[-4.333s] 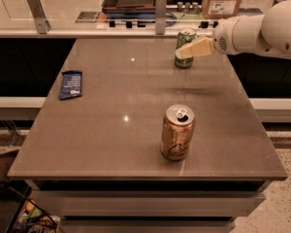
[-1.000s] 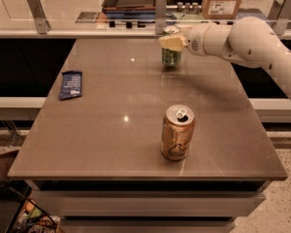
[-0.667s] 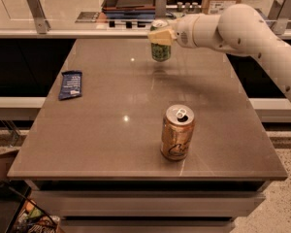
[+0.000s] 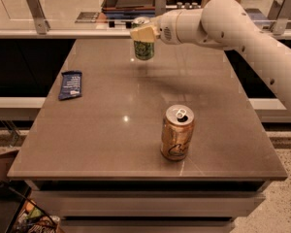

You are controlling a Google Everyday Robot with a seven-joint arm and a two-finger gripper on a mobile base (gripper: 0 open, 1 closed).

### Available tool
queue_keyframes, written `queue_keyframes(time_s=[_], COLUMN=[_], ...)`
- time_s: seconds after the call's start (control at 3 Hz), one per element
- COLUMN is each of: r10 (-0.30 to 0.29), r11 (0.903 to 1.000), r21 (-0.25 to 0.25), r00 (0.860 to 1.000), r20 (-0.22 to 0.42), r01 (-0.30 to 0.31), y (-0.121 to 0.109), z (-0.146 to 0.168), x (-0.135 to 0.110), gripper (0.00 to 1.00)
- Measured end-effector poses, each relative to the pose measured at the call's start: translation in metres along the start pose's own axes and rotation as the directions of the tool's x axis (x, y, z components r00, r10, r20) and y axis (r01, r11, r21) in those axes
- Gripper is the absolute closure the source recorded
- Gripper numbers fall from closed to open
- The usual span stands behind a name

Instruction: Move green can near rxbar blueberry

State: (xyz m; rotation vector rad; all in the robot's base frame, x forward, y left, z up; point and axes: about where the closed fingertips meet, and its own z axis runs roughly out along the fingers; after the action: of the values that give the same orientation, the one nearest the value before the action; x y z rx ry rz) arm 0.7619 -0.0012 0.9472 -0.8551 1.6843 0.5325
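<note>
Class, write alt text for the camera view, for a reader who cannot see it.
The gripper holds the green can by its top, apparently just above the far end of a brown table. A blue rxbar blueberry lies flat near the left edge in the picture, and an orange-gold can stands upright toward the front.

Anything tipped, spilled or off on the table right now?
Nothing stands out. The hand grips the green can upright just above the far side of the table; the orange can stands upright near the front; the rxbar blueberry lies flat at the left edge.
</note>
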Motion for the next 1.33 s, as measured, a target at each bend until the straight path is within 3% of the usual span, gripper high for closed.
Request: queue_keyframes(time_s=[0.67,1.33], r10=[0.050,0.009], r11=[0.9950,0.9871], r21=[-0.089,-0.160], r00=[0.997,0.997], r20=[0.051,0.072], r01=[-0.046,0.003], y=[0.063,0.122], z=[0.009,0.017], x=[-0.002,-0.012], gripper=[1.00,1.00])
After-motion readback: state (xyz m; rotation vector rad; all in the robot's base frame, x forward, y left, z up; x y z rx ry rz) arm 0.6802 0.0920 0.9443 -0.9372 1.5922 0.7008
